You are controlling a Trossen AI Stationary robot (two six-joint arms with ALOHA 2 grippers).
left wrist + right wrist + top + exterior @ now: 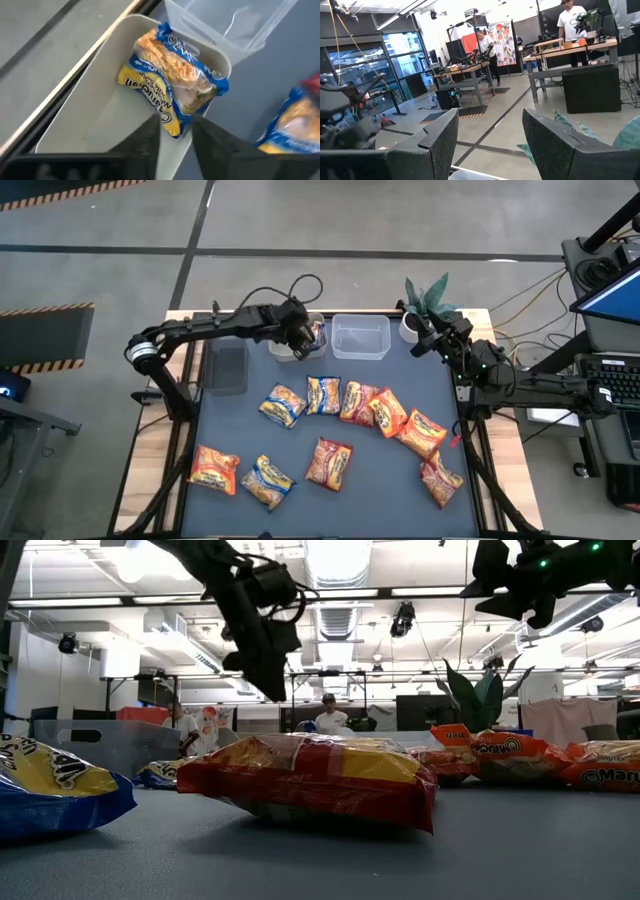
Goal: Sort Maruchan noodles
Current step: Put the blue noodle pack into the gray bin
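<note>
1 yellow-and-blue packet of the Maruchan noodles lies inside the pale tub at the back of the table, propped on a slant against the tub's wall, with its long axis running away from the left tool and its near corner right at the tool's tip. Whether that tool is closing on the corner or has let it go cannot be told. The tool hangs just over the tub's near rim, so a lift straight up looks like the clean way out. A second, clear tub stands just beside it, and a dark tub sits farther to the left. 9 more packets lie loose on the table. The nearest to the left arm are a yellow-and-blue pair in front of the tubs, with a red packet right beside them. The right tool waits half open and empty at the back right corner, nearer the orange packets along that side.
</note>
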